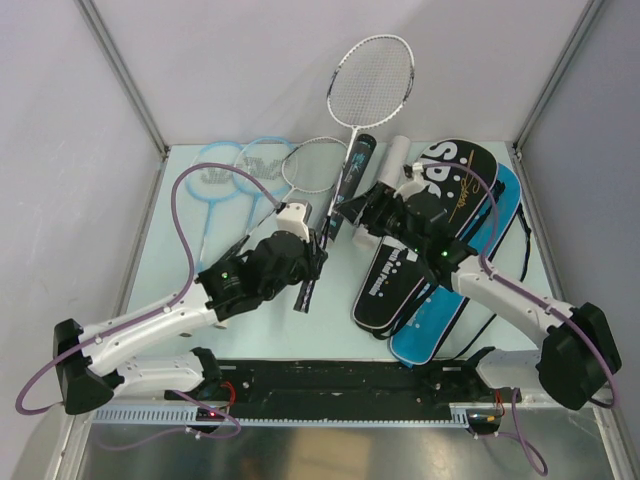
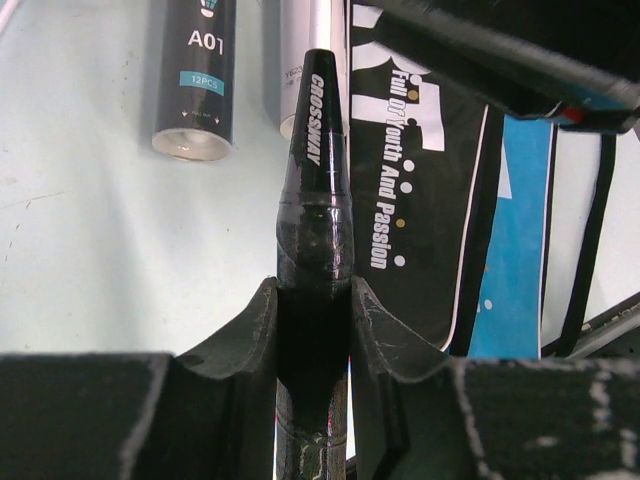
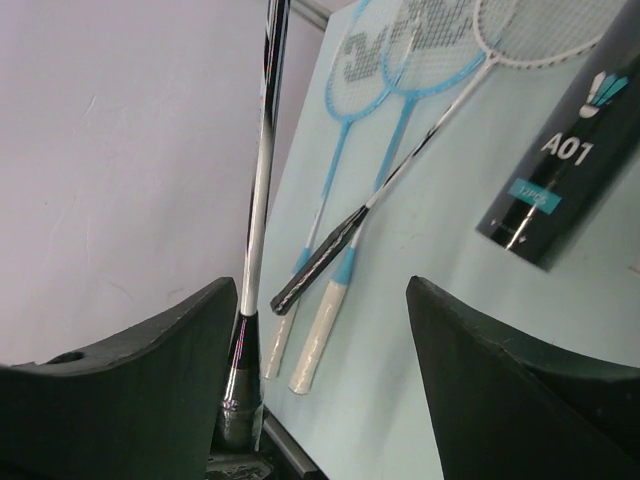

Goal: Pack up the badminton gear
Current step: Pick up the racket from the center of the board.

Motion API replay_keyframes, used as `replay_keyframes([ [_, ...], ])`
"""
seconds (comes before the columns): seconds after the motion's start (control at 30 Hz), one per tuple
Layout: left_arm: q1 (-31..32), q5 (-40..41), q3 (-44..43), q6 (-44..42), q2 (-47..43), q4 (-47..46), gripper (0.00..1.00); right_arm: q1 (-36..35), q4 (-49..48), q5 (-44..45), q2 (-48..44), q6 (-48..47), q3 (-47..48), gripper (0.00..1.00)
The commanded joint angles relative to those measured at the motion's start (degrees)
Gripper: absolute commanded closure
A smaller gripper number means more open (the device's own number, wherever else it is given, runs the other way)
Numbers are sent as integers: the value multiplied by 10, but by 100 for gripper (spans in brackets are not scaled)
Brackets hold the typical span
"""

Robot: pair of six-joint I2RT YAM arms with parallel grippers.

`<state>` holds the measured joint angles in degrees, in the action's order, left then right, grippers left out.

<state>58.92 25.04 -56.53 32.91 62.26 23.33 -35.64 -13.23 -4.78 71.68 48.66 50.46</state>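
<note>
Jaws of the left gripper (image 2: 313, 290) are clamped tight on the black grip of a silver-white racket (image 1: 370, 80). The grip fills the gap between them, and the cone printed "CROSSWAY" sticks out just past the fingertips. In the top view this racket stands tilted off the counter (image 1: 180, 230), its head at the upper centre of the frame against the back wall and its butt end low, just left of centre. The right gripper (image 3: 325, 290) sits just right of the left one, above the far end of the bags. Its jaws are spread wide and hold nothing, and in its wrist view the raised racket's shaft runs up along the left finger; whether they touch cannot be told. Two light-blue rackets (image 1: 225, 178) lie side by side in the upper left of the counter, handles toward the near edge. The second silver-white racket (image 1: 315, 165) lies just to their right, its black grip crossing over a blue racket's pale grip. A black tube (image 1: 358, 158) marked "A01" and a white tube (image 1: 398, 155) lie near the upper centre. At right, a black bag (image 1: 455, 190) rests on a blue bag (image 1: 440, 325), both running diagonally from upper right toward the lower centre.
</note>
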Motion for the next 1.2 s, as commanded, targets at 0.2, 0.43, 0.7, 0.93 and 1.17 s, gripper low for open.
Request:
replay_keyframes([
  [0.2, 4, -34, 9, -44, 4, -92, 100, -33, -39, -47, 14, 21, -6, 27],
  [0.43, 5, -59, 10, -53, 6, -106, 100, -22, -25, -122, 19, 28, -7, 29],
  [0.7, 8, -23, 2, -76, -6, -108, 83, -35, -33, -104, 8, 36, -17, 81],
  [0.93, 8, -56, 45, -81, -61, -103, 39, 6, -33, -127, -37, 40, -19, 100],
  [1.17, 8, -133, 67, -85, -61, -100, 24, 35, -16, -150, -53, 48, -20, 100],
])
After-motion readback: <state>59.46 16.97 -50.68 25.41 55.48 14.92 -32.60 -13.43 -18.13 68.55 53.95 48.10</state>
